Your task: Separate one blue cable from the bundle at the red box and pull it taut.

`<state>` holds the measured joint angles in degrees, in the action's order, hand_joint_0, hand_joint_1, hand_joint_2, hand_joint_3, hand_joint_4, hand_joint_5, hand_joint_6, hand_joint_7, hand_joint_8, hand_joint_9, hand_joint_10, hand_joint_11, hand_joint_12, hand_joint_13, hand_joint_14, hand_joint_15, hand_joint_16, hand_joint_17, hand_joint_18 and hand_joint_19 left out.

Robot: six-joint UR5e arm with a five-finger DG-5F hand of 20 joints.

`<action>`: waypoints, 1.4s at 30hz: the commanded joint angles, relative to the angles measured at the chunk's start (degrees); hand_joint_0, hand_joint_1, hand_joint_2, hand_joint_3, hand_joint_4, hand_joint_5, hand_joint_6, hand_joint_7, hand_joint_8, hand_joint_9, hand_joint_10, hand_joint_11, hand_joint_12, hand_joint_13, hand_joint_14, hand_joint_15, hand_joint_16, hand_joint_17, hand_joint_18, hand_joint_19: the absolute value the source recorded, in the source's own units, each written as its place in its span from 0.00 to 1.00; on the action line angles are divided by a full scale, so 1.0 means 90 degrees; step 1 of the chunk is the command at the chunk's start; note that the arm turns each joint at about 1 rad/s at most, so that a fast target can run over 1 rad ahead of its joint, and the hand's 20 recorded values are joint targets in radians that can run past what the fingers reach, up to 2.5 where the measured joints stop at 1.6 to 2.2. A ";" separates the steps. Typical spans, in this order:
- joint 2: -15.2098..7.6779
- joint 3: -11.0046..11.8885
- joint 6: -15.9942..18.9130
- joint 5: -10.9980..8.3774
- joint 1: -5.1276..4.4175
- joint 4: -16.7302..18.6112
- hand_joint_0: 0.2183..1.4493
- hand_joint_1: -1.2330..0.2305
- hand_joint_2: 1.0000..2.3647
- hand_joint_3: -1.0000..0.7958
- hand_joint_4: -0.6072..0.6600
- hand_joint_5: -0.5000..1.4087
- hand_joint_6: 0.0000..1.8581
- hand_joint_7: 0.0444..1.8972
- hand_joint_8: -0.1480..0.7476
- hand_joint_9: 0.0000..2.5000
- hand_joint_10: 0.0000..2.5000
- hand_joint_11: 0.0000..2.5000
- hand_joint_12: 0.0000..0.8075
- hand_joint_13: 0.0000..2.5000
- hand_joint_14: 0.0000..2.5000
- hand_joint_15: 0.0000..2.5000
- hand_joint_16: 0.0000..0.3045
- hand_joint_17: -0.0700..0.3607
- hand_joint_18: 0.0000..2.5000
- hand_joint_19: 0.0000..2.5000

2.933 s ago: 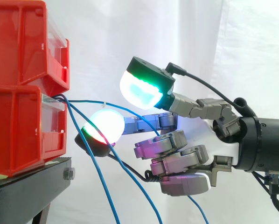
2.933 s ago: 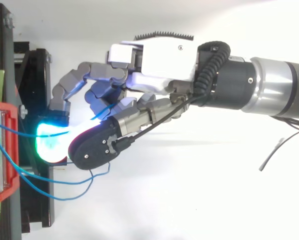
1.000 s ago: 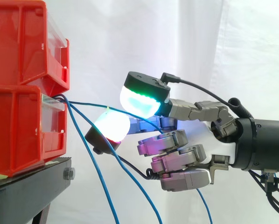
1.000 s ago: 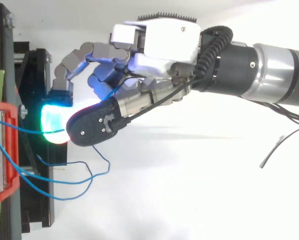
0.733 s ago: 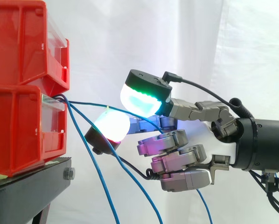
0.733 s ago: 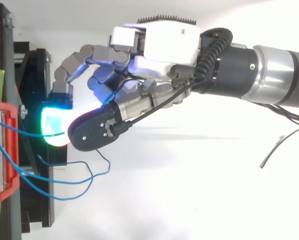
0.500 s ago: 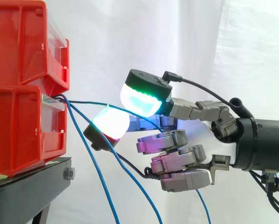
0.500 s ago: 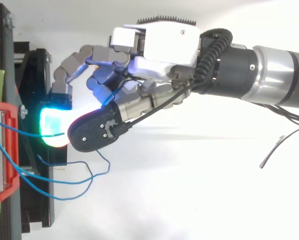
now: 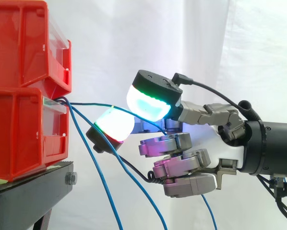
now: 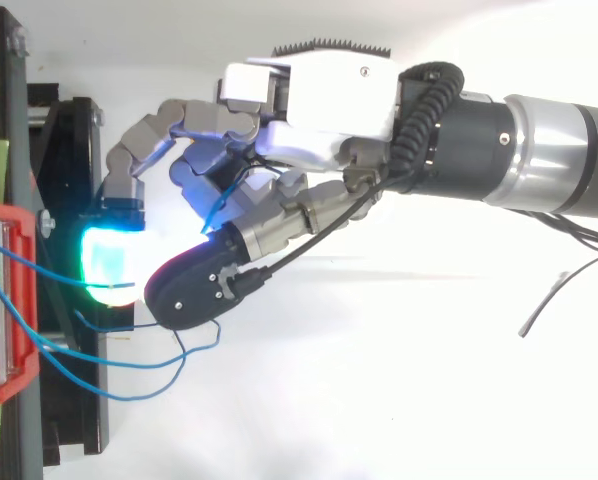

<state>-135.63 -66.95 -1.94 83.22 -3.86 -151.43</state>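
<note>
Hand (image 9: 225,143) — fingers curled — pinches one blue cable (image 9: 86,104) between glowing pads (image 9: 148,103).

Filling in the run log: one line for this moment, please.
hand: pinching cable | cable: straight from bin to pads | other cables: hanging slack

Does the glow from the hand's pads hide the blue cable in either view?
Top view: yes, the cyan-green bloom off the hand swallows the blue cable where it meets the pad, spilling onto the black stand. Side view: pads glow white, but the cable is traceable to them against the curtain.
</note>
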 commanded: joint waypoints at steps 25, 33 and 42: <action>-0.0009 -0.0003 -0.0019 0.0001 -0.0010 0.0000 0.31 0.32 0.02 0.48 0.45 0.19 0.49 0.50 0.29 0.31 1.00 0.82 0.45 0.43 1.00 0.55 0.17 0.43 0.58 0.56; -0.0009 -0.0012 -0.0019 0.0001 -0.0010 0.0000 0.32 0.28 0.00 0.59 0.39 0.22 0.49 0.54 0.26 0.32 1.00 0.73 0.45 0.43 1.00 0.47 0.23 0.52 0.56 0.37; -0.0009 -0.0012 -0.0019 0.0030 -0.0020 0.0000 0.28 0.30 0.15 0.56 0.37 0.22 0.48 0.55 0.27 0.32 1.00 0.74 0.49 0.40 1.00 0.43 0.23 0.53 0.51 0.33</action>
<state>-135.70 -67.05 -2.11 83.45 -3.98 -151.44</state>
